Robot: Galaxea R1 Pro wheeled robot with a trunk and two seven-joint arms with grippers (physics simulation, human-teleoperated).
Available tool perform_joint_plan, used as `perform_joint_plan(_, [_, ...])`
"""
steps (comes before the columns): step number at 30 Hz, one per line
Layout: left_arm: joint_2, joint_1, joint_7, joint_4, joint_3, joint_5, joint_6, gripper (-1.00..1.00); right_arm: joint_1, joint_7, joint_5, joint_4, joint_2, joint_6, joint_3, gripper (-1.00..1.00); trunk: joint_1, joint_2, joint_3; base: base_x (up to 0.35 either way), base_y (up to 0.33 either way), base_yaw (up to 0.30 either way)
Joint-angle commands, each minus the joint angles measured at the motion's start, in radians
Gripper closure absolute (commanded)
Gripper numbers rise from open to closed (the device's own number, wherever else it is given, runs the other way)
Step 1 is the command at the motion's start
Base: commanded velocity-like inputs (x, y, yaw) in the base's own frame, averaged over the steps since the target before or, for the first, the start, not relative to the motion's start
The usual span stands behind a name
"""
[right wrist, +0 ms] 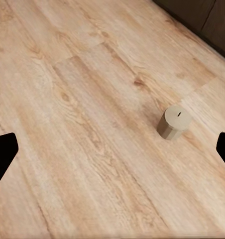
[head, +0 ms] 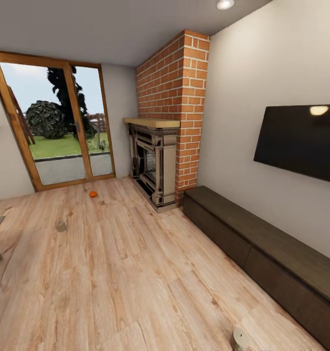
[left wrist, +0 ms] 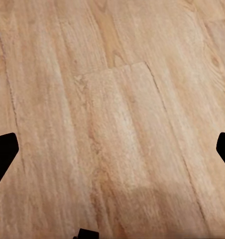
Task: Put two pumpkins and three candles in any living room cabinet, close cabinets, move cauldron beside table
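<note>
Plank floor (head: 135,273): light wood with a strong grain, matte, spanning the whole room.

Cabinet (head: 262,253): long, low, dark brown wood, flat top and plain handleless fronts, all flush and shut. It runs along the right wall beneath a black wall TV (head: 301,141), starting just beside the red brick fireplace (head: 172,122) with its pale mantel shelf.

Glass doors (head: 57,131): wood-framed, on the far wall at left.

Candles: one short cream cylinder (head: 240,338) with a dark wick stands upright on the near floor, close to the cabinet front but apart from it; a second (head: 61,226) stands far left, mid-floor.

Pumpkin (head: 93,194): small, squat, bright orange, on the floor near the doors.

Left gripper (left wrist: 112,152) and right gripper (right wrist: 112,152): fingers spread wide, nothing between them, over bare floor; the near candle sits ahead of the right one.
</note>
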Motion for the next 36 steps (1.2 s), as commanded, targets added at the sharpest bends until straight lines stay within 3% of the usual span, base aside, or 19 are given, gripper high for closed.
perform_joint_plan(1, [0.0, 0.0, 0.0, 0.001, -0.001, 0.007, -0.003, -1.0, -0.001, -0.003, 0.0, 0.001, 0.0, -0.003, 0.0, -1.0, 0.0, -0.001, -0.001, 0.0, 0.0, -0.093])
perform_joint_plan(16, [0.001, 0.0, 0.001, 0.003, 0.003, 0.007, -0.003, -1.0, -0.001, -0.001, 0.002, 0.025, 0.001, -0.005, 0.004, -1.0, 0.0, -0.001, -0.001, 0.011, 0.007, -0.014])
perform_joint_plan(36, [0.0, 0.0, -0.001, 0.006, -0.003, 0.004, -0.005, -1.0, -0.001, 0.002, 0.014, 0.027, 0.0, -0.006, 0.007, -1.0, 0.0, -0.001, 0.004, 0.284, 0.144, -0.07])
